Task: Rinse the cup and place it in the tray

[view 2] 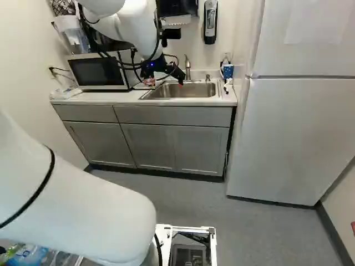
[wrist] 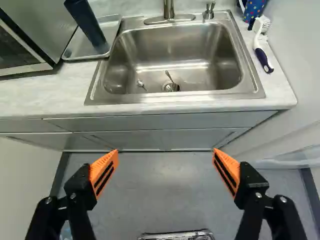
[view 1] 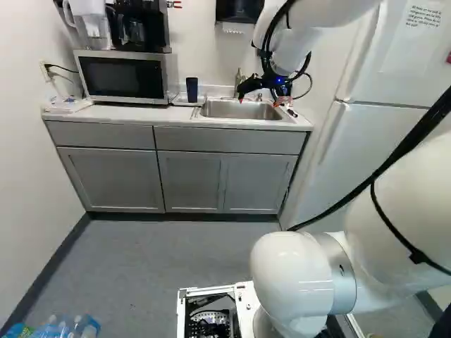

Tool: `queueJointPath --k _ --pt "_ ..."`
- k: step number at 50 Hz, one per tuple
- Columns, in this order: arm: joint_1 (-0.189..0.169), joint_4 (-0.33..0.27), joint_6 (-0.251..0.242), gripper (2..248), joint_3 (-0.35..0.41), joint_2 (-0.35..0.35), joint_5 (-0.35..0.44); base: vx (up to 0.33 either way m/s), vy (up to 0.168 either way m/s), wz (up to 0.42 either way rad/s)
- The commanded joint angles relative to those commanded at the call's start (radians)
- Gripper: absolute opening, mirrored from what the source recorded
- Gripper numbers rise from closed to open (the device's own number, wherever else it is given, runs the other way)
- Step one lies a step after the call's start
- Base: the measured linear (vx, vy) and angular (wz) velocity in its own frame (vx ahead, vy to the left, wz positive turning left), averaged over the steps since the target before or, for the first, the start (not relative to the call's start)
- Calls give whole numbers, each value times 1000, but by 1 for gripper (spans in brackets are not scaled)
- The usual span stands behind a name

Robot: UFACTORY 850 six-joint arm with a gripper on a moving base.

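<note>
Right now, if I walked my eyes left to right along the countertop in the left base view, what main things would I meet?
Microwave → dark cup → gripper → fridge.

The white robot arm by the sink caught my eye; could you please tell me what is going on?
The black, orange-padded tool of the white arm is open and empty near the stainless steel sink, so nothing is being handled. The tall dark blue cup stands in the shallow metal tray between the sink and the silver microwave. Whether it has been rinsed, I cannot tell.
</note>
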Motion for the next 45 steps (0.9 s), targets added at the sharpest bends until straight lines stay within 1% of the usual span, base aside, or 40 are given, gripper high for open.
queueJointPath --k 20,45 --pt "0 0 0 247 0 0 0 -62 0 6" --pt "0 0 0 247 0 0 0 -3 0 1"
